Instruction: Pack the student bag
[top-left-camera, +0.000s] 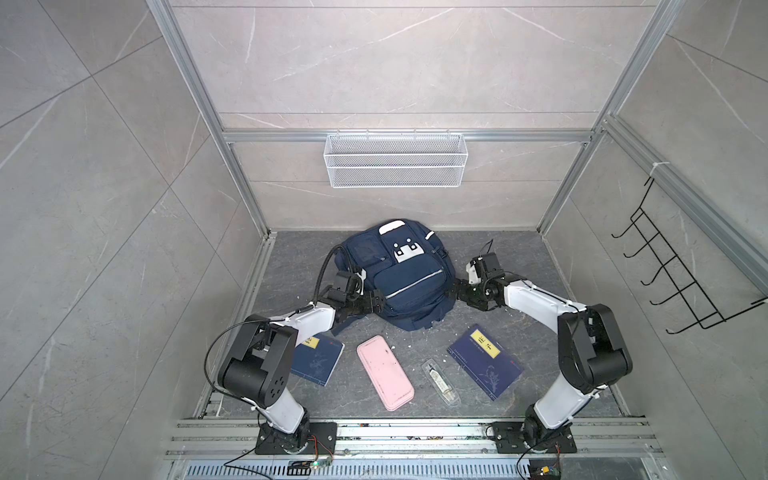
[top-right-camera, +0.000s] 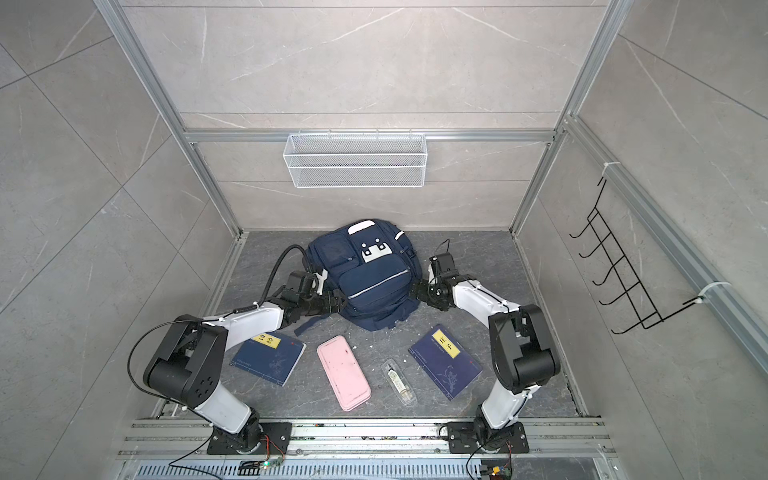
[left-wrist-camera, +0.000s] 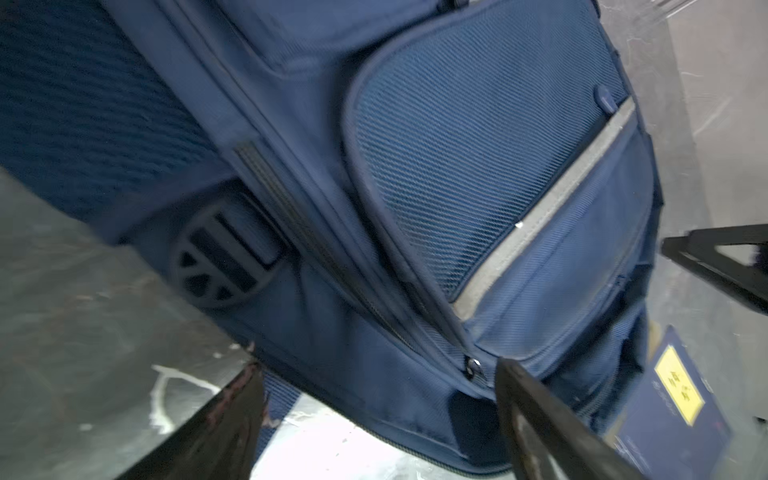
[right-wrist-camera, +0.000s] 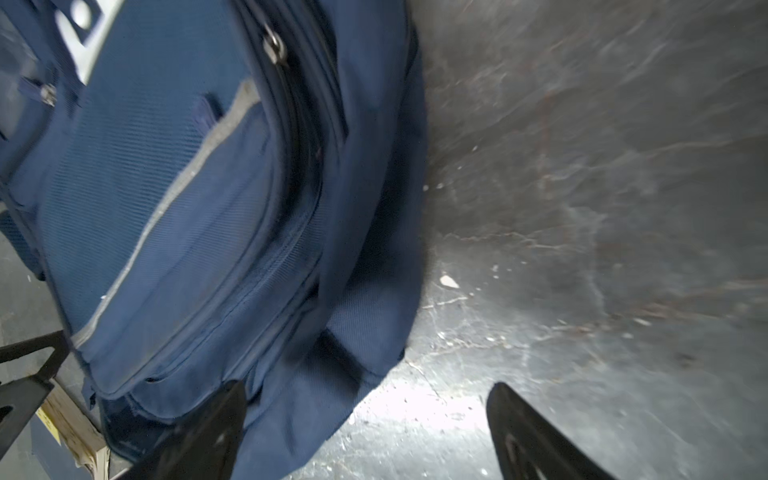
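The student bag, a navy backpack with a white patch and silver stripes, lies face up against the back wall in both top views. My left gripper is at its lower left side. In the left wrist view the left gripper is open, and the bag's bottom edge and a zipper pull lie between its fingers. My right gripper is at the bag's right side. The right gripper is open, one finger over the bag's fabric, the other over bare floor.
In front of the bag lie a navy book on the left, a pink case, a small clear case and a second navy book. A white wire basket hangs on the back wall, a black hook rack on the right wall.
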